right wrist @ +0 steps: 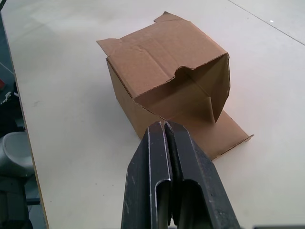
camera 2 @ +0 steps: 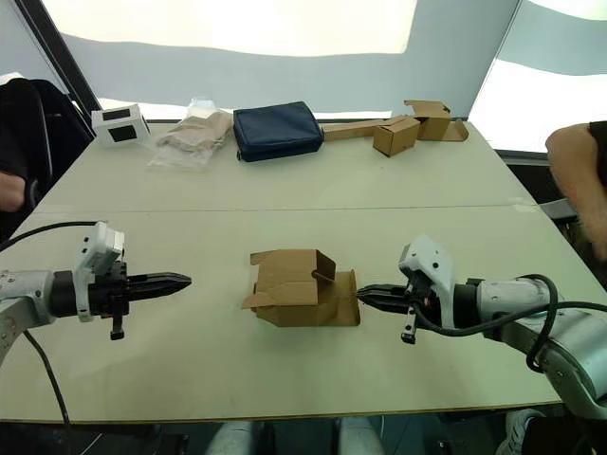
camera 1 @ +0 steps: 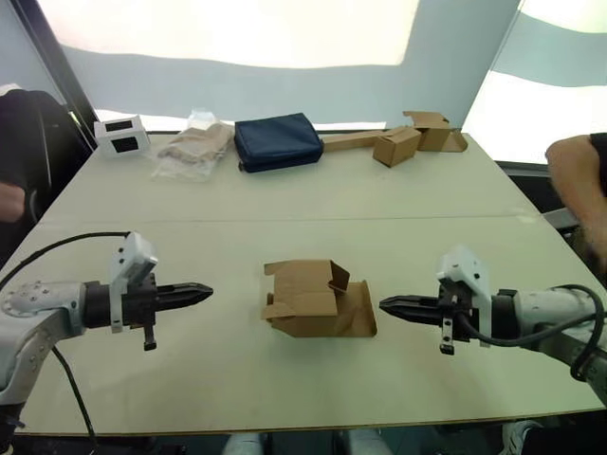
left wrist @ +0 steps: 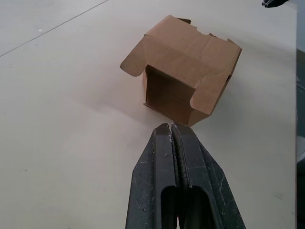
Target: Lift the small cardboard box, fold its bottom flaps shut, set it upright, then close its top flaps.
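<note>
The small cardboard box (camera 1: 308, 299) lies on its side in the middle of the table, both ends open. At its right end one flap (right wrist: 224, 136) lies flat on the table and the others stand out. At its left end the flaps (left wrist: 202, 98) stick outward. I cannot tell which end holds the bottom flaps or the top flaps. My left gripper (camera 1: 207, 290) is shut and empty, pointing at the box from the left with a clear gap. My right gripper (camera 1: 383, 303) is shut and empty too, its tip just beside the flat flap.
Along the far edge stand a white device (camera 1: 121, 135), a clear plastic bag (camera 1: 194, 147), a dark blue pouch (camera 1: 278, 140) and two smaller boxes joined by a cardboard strip (camera 1: 398, 144). A person's arm (camera 1: 579, 180) reaches in at the right.
</note>
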Controlling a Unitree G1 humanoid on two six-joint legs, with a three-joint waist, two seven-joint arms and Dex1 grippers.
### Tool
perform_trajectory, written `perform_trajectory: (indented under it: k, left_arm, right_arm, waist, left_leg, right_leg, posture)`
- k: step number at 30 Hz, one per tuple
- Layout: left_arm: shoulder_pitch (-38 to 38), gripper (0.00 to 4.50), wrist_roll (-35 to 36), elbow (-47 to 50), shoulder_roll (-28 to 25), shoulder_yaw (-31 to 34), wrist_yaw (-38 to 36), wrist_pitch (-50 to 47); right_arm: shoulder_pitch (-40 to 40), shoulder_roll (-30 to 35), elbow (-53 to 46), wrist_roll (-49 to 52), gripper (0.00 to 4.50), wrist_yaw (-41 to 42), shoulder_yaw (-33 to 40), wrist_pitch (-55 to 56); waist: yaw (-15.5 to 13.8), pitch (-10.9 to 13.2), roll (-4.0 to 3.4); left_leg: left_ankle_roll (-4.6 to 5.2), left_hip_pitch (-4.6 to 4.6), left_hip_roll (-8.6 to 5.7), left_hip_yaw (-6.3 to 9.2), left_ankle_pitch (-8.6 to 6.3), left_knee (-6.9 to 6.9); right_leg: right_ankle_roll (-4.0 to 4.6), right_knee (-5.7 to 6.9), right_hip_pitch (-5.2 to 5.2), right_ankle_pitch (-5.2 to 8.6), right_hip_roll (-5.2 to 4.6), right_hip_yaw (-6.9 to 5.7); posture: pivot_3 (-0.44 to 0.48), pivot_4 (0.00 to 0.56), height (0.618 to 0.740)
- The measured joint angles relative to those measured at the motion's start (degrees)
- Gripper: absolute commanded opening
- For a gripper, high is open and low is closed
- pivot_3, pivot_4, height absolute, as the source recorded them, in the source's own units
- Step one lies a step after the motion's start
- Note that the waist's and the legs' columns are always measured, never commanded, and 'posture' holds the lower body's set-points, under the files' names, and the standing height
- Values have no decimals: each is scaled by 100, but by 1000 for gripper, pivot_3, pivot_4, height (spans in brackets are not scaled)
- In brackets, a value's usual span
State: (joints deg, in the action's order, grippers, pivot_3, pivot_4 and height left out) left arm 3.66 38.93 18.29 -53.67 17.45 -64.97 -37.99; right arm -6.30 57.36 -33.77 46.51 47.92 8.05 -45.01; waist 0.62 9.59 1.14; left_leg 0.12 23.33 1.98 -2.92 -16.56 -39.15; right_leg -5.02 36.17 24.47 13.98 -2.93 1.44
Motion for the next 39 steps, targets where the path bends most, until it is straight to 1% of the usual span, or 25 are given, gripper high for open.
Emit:
perform_trajectory:
  k: [4, 10, 18, 22, 26, 30, 32, 33, 34, 35, 37, 38, 39]
  left_arm:
    - [-142, 19, 28, 81, 1, 54, 52, 0]
    - [-111, 19, 286, 158, 12, 180, 168, -156]
    - [-98, 19, 228, 152, 4, 129, 135, -88]
    - [-2, 19, 168, 119, 4, 86, 132, -51]
    - [187, 19, 157, -20, 4, -98, 135, -72]
    - [491, 19, 228, -165, 72, -277, 244, -367]
    - [734, 513, 461, -245, 343, -375, 454, -738]
    - [802, 667, 555, -272, 427, -431, 540, -896]
    - [852, 958, 646, -293, 483, -505, 610, -1071]
    - [962, 1464, 845, -380, 607, -531, 738, -1414]
    - [1211, 2232, 1272, -586, 912, -552, 1010, -2111]
    - [1243, 2691, 1359, -641, 966, -565, 1067, -2268]
    - [1301, 3002, 1518, -744, 1038, -575, 1177, -2560]
  right_arm:
    - [-111, -9, 93, -87, 0, 107, -80, 0]
    - [-162, -29, 141, -137, 0, 205, -81, -2]
    - [-240, -92, 146, -164, 0, 218, -81, -8]
    - [-320, -132, 165, -198, 0, 218, -88, -13]
    - [-372, -206, 171, -221, 0, 211, -105, -31]
    - [-369, -230, 166, -251, 0, 201, -109, -57]
    - [-368, -254, 152, -253, 0, 191, -117, -72]
    - [-368, -259, 147, -253, 0, 189, -121, -75]
    - [-366, -267, 145, -256, 0, 186, -125, -77]
    - [-361, -275, 143, -260, 0, 174, -126, -80]
    - [-357, -317, 123, -271, 0, 131, -131, -84]
    - [-357, -327, 116, -272, 0, 120, -131, -84]
    - [-337, -330, 101, -272, 0, 91, -130, -91]
  waist:
    - [-2, 0, 0]
    - [0, 0, 0]
    - [1, 0, -1]
    - [1, 0, -1]
    - [-2, 0, 0]
    - [-2, 0, -1]
    - [-10, 0, -1]
    - [-7, 0, 0]
    - [-2, 0, 0]
    - [0, 0, 0]
    - [1, 0, 1]
    - [2, 0, 1]
    - [8, 0, 1]
  left_leg:
    - [0, -1, 0, -1, 0, 0]
    - [0, 0, -1, -2, 0, 0]
    - [0, -1, -1, -2, 0, 0]
    - [0, -1, -1, -3, 0, 0]
    - [0, -1, -2, -4, 0, 0]
    - [0, -1, -2, -4, 0, 0]
    - [0, -1, -2, -2, 0, -2]
    - [0, 0, -3, -2, 0, -2]
    - [0, 0, -5, -2, 0, -2]
    - [0, 0, -5, -2, 0, -2]
    - [0, -1, -11, 1, 0, -2]
    - [0, -1, -11, 2, 0, -2]
    - [0, -2, -10, 3, 0, -2]
  right_leg:
    - [0, 1, 0, 0, -1, 0]
    - [0, 1, 0, 0, -2, 0]
    - [0, 1, 0, 0, -1, 0]
    - [0, 1, 0, 0, 0, 0]
    - [0, 1, 0, -1, 0, 0]
    - [-1, 2, 0, -1, 1, 0]
    - [-3, 3, -2, -2, 2, 0]
    - [-3, 3, -2, -2, 2, 0]
    - [-4, 2, -2, -2, 3, 0]
    - [-5, 3, -2, -3, 3, 0]
    - [-13, 5, -2, -8, 9, 0]
    - [-17, 6, -2, -9, 10, 0]
    - [-18, 6, -2, -10, 13, 1]
  posture:
    - [0, 150, 740]
    - [0, 150, 740]
    - [0, 150, 740]
    - [0, 150, 740]
    - [0, 150, 740]
    - [0, 150, 740]
    - [0, 150, 740]
    - [0, 150, 740]
    - [0, 150, 740]
    - [0, 150, 740]
    - [0, 150, 740]
    - [0, 150, 740]
    - [0, 150, 740]
